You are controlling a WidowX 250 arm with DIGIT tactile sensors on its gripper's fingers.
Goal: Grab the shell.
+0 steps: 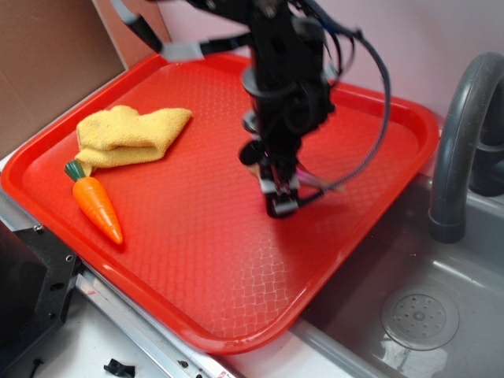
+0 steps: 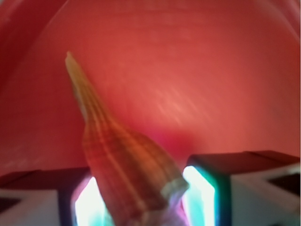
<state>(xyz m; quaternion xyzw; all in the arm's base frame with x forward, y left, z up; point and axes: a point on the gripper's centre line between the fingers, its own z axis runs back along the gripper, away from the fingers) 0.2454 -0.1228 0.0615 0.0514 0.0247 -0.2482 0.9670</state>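
Red and faintly textured, the tray (image 1: pixel 197 268) fills most of the exterior view, sitting beside a grey sink (image 1: pixel 441 315) with a curved faucet (image 1: pixel 461 134); nearest the tray's front edge lies an orange toy carrot (image 1: pixel 98 206); just behind it, a crumpled yellow cloth (image 1: pixel 130 135); farther right, the black gripper (image 1: pixel 279 197) hangs over the tray's middle; the wrist view shows its fingers (image 2: pixel 202 188) closed about halfway on the thick whorled end of the shell (image 2: pixel 127 165), whose thin striped tail points away over the tray; whether the shell touches the tray cannot be told.
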